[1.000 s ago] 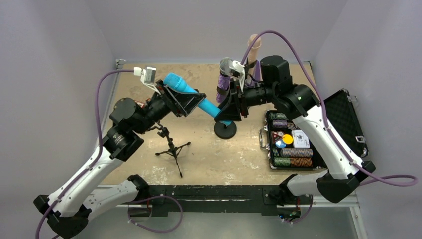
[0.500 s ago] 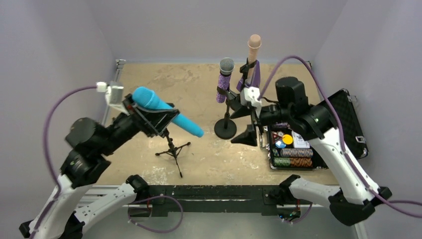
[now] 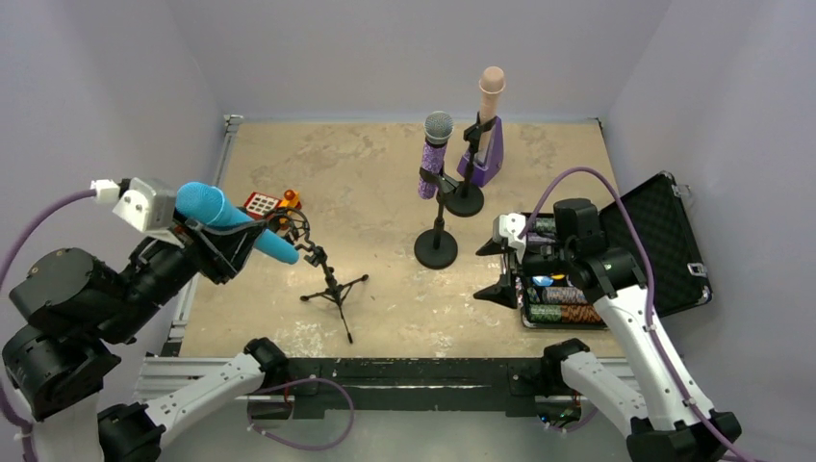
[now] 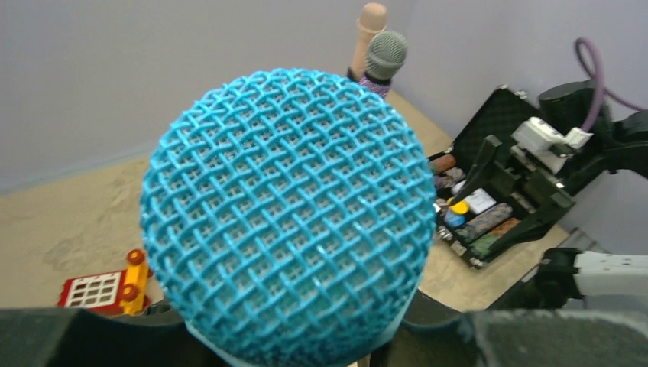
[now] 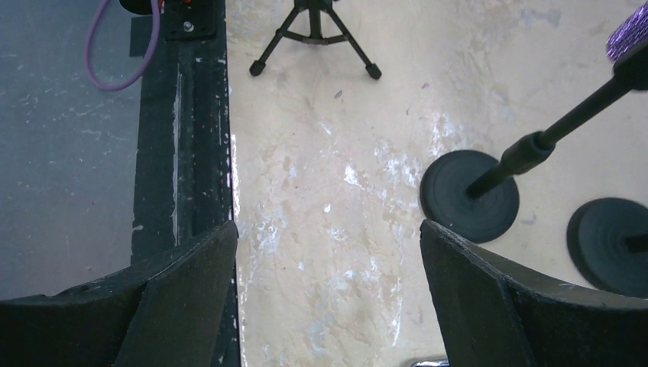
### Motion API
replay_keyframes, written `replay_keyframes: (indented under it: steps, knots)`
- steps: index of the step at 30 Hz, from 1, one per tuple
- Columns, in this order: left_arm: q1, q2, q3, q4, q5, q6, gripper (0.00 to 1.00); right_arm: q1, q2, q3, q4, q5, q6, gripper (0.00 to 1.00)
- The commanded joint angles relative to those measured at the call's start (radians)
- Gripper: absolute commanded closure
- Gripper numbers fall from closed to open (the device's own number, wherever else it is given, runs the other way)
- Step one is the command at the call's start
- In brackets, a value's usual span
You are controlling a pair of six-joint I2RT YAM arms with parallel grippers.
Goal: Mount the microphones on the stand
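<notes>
With 2 of 3 mounted, the left hand (image 3: 231, 241) clamps the sky-blue microphone (image 3: 204, 205) beside the bare tripod stand (image 3: 332, 284), the right hand (image 3: 486, 271) gapes empty, and farther across the counter (image 3: 375, 183) the glittery purple microphone (image 3: 434, 154) and pale pink microphone (image 3: 491, 96) sit upright in round-base stands (image 3: 436, 249).

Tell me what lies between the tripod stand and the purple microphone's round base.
Nothing but bare tabletop between the tripod stand and the round base, shown in the top and right wrist views.

Close up, the sky-blue microphone (image 4: 289, 214), an open case (image 4: 498, 111) beyond it.
</notes>
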Motion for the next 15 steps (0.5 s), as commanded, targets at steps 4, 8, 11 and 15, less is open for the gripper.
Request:
replay_keyframes:
  steps: [4,8,11,15]
  knots:
    - [0.003,0.077,0.02,-0.075,-0.154,0.12,1.0,-0.101,0.002,-0.105,0.047,-0.144,-0.071,0.09]
    - [0.003,0.088,0.008,-0.038,-0.161,0.124,1.0,-0.12,-0.008,-0.108,0.045,-0.16,-0.075,0.09]
    - [0.003,0.092,0.0,-0.006,-0.171,0.128,1.0,-0.126,-0.012,-0.114,0.046,-0.159,-0.076,0.09]
    - [0.002,0.09,-0.004,0.012,-0.169,0.125,1.0,-0.132,-0.017,-0.119,0.046,-0.159,-0.079,0.09]
